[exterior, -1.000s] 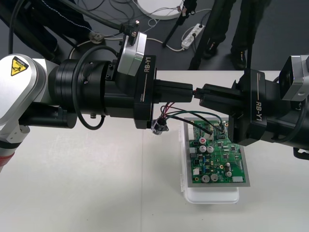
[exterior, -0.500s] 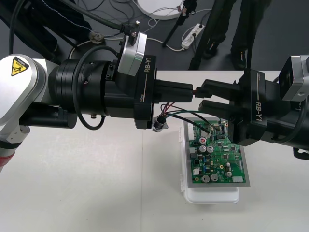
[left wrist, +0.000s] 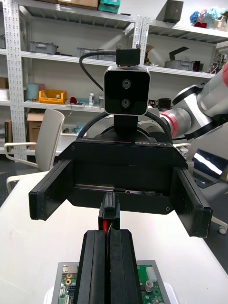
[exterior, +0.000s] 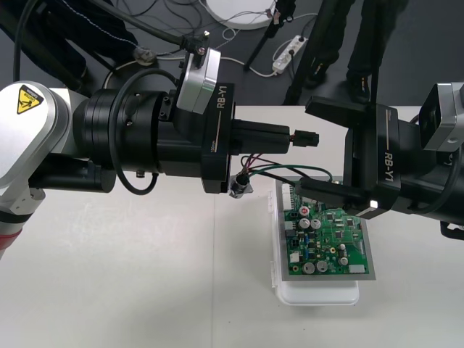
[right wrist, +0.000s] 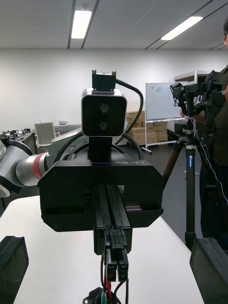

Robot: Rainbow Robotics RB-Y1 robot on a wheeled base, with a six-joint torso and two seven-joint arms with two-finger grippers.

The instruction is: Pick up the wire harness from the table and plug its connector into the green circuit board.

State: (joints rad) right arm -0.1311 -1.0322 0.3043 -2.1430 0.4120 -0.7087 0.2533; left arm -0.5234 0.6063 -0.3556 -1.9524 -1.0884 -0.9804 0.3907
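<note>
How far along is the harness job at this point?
Done: the harness is off the table, its socket hanging under the left gripper. In hand: that gripper is shut on the plug, above the green board's far end, with the right gripper open on either side of it. Left: seating the plug in the green board.

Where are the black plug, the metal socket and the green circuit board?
black plug (exterior: 305,138): front view, on its exposed end.
metal socket (exterior: 238,188): front view, on its round body.
green circuit board (exterior: 341,233): front view, on its green face.
</note>
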